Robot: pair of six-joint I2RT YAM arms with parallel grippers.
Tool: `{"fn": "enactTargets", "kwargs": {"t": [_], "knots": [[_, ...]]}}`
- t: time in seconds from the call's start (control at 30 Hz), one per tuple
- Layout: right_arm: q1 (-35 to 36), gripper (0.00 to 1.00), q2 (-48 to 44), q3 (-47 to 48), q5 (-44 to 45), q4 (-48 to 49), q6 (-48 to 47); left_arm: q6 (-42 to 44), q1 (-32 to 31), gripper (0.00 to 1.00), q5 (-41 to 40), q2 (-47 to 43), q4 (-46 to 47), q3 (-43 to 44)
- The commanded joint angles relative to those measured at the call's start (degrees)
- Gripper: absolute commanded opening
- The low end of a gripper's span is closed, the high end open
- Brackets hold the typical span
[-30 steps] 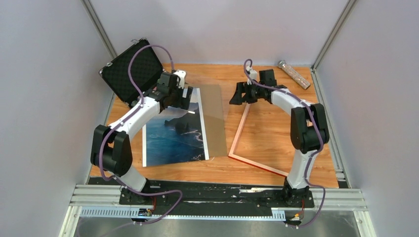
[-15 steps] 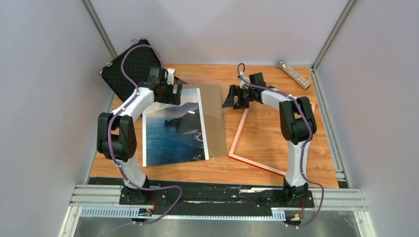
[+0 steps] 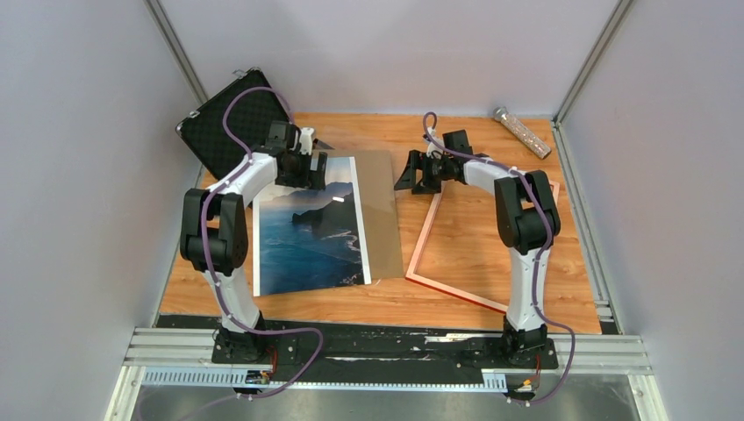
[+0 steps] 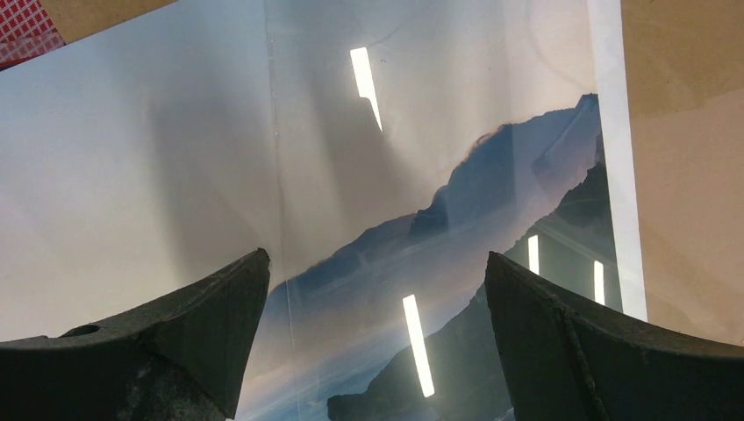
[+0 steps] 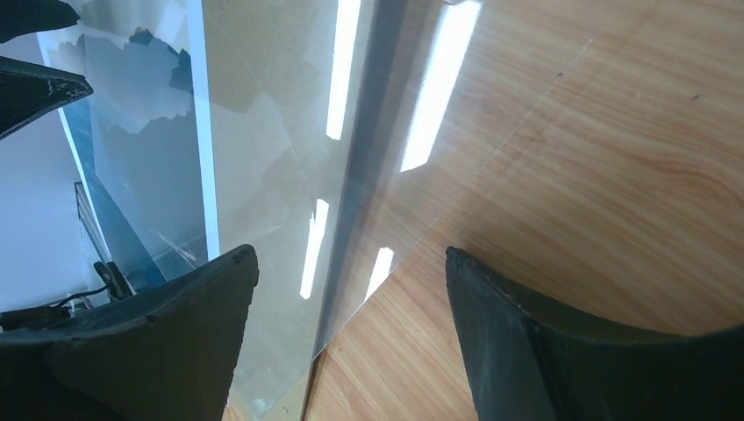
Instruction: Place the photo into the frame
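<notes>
Within the last second the left gripper (image 3: 313,172) had edged left over the far edge of the photo (image 3: 307,237), and the right gripper (image 3: 409,180) had slid to the far-left corner of the frame (image 3: 425,235). Both were spread and held nothing. The photo lay flat on the left of the surface (image 3: 491,132), outside the frame, so neither seemed gripped yet.

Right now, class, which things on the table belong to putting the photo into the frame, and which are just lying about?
For the job: the photo, the frame, the clear sheet, the brown board.
Lying about: the black case, the silvery tube.
</notes>
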Motion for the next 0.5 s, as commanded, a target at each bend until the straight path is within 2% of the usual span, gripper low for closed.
{"fn": "enactTargets", "kwargs": {"t": [0.0, 0.47], "knots": [[0.1, 0.82, 1.6, 1.3, -2.0, 2.1, 2.2, 0.2, 0.6, 1.0, 2.4, 1.0, 0.5, 1.8], [-0.5, 0.82, 3.7, 0.5, -6.4, 6.0, 6.7, -1.0, 0.7, 1.0, 7.6, 1.1, 1.3, -1.1]]}}
